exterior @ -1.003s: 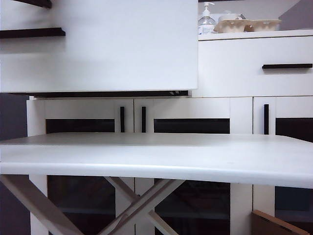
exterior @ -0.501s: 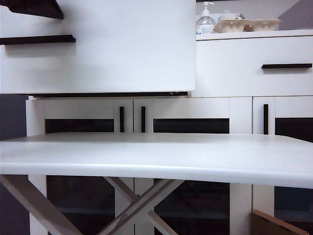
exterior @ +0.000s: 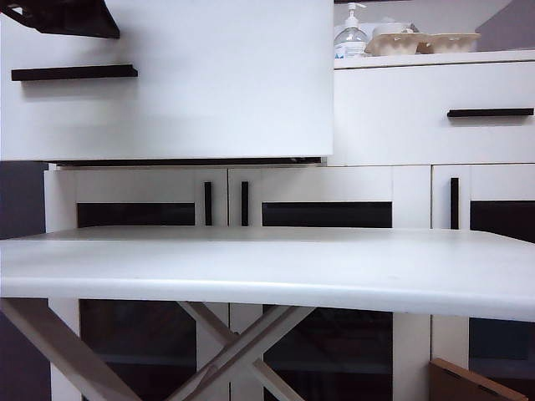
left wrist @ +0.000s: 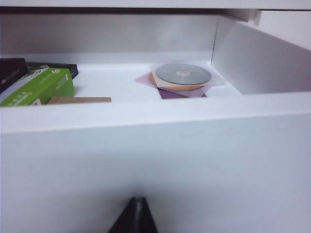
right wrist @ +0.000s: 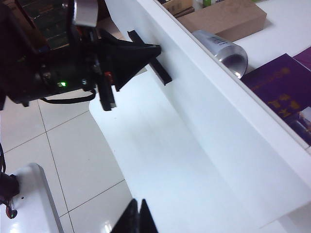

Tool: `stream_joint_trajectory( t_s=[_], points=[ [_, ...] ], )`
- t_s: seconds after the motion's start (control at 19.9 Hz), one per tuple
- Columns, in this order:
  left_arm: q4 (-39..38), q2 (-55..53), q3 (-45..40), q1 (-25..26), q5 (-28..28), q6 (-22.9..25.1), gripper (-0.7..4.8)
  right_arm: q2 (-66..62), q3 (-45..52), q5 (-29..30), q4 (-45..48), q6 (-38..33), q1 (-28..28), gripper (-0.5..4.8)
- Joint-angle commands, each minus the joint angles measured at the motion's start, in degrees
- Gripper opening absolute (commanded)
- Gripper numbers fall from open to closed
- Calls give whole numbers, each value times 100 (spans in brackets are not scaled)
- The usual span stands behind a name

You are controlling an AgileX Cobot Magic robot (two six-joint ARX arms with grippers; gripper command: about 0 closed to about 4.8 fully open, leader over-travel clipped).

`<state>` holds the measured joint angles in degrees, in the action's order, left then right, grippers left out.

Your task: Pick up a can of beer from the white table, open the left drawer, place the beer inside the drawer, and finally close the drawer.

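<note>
**Can lying in the pulled-out left drawer, both sets of fingers closed and empty**

The left drawer [exterior: 201,92] stands pulled out toward the camera, its flat matte white front filling the upper left of the exterior view, with a slim black bar handle [exterior: 73,73] across it. Below it the white worktop [exterior: 267,271] runs smooth and bare, with a rounded near edge and pale crossed wooden legs.

The can of beer [right wrist: 224,50], a brushed silver cylinder, lies on its side inside the drawer, just behind the front panel and beside a flat brown cardboard box [right wrist: 224,18]. A glossy purple box [right wrist: 284,85] sits near its base. In the left wrist view the drawer floor also holds a shiny grey disc [left wrist: 183,74] on coloured sleeves and a green carton [left wrist: 41,86].

The left gripper [right wrist: 146,51], a tapering black wedge, has its fingers closed on nothing, the tip close to the handle on the drawer front. The right gripper [right wrist: 137,216] hangs higher beside the drawer, fingers pressed together and empty
</note>
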<state>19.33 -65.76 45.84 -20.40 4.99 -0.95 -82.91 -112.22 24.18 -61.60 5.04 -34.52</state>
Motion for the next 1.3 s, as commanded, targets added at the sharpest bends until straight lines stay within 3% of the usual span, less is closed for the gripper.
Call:
stream_joint_trajectory(
  t_s=[0.05, 0.5, 0.8, 1.3],
  points=[
    [481, -254, 92, 11, 59, 11, -5, 35, -17, 37, 48, 15, -9, -5],
    [739, -1075, 566, 94, 186, 26, -5, 33, -20, 15, 50, 17, -9, -5],
    [1344, -1397, 640, 94, 190, 24, -5, 33, -17, 17, 48, 11, -9, -5],
    [1394, -1996, 1283, 177, 382, 7, -5, 33, -17, 15, 50, 13, -9, -5]
  ],
)
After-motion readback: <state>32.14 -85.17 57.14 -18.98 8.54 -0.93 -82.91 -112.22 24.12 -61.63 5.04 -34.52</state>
